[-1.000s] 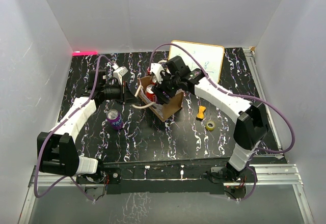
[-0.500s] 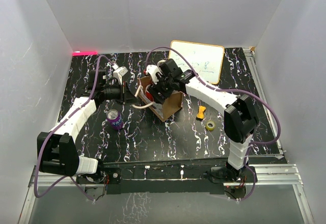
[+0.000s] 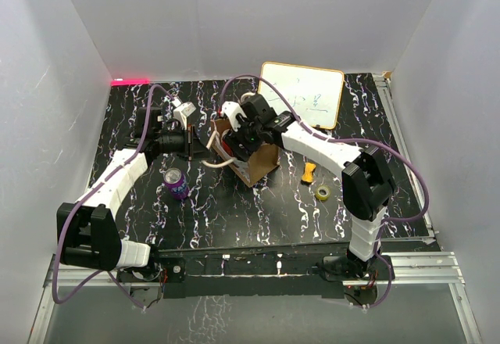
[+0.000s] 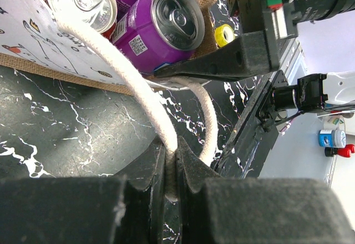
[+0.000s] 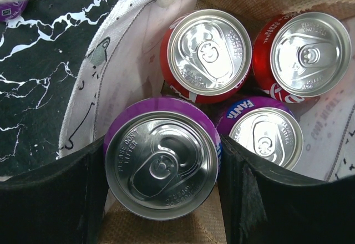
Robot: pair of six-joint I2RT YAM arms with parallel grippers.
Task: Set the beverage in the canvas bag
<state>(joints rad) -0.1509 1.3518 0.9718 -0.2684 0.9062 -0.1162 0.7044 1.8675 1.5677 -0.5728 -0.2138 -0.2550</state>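
Note:
The canvas bag point(image 3: 258, 163) stands mid-table, tan with a whitish patterned side point(image 5: 111, 72). My left gripper point(image 4: 172, 163) is shut on its cream rope handle point(image 4: 147, 97), left of the bag point(image 3: 201, 147). My right gripper point(image 5: 162, 166) is shut on a purple beverage can point(image 5: 162, 163), held upright in the bag's mouth point(image 4: 161, 30). Its top sits higher than the three cans in the bag: two red point(image 5: 208, 52) point(image 5: 304, 52) and one purple Fanta point(image 5: 266, 136). From above, the right gripper point(image 3: 241, 136) hides the bag's opening.
Another purple can point(image 3: 175, 182) stands on the black marbled table left of the bag. A whiteboard point(image 3: 305, 94) lies at the back right. An orange piece point(image 3: 310, 173) and a yellow tape roll point(image 3: 323, 193) lie right of the bag.
The right arm has swung left, carrying the purple can further over the bag's opening. The left arm has stayed put, still gripping the handle.

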